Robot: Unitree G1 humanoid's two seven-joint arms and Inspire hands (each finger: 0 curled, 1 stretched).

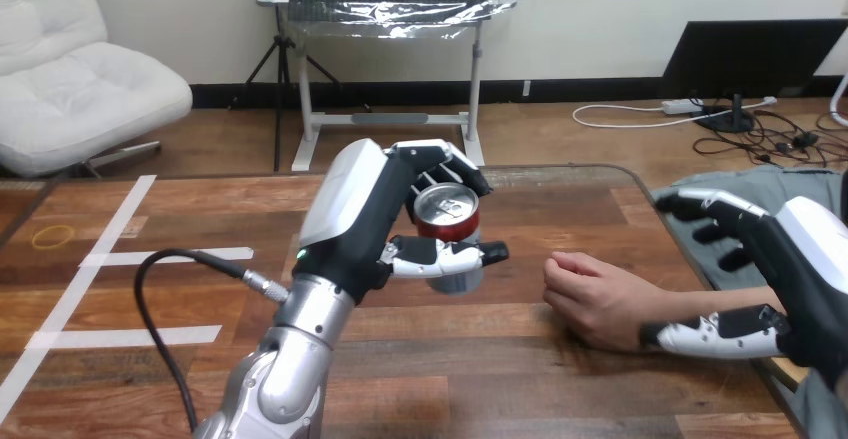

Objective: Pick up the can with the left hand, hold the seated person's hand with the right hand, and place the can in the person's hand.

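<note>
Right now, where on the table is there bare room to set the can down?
Free: the table between the can in the left hand and the person's hand, the near strip, and the left side by the white tape. Crowded: the right end, where the right hand flanks the person's hand.

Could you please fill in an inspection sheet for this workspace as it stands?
Surface: wooden table.
Job's things: can held up off the table; person's hand resting on the table, loosely curled.
Clutter: white tape strips at the left.
Hands: left hand curled round the can; right hand open, beside the person's wrist, not closed on it.
Cables: black cable running down from the left arm's wrist.
Surroundings: person seated at the right side.
</note>
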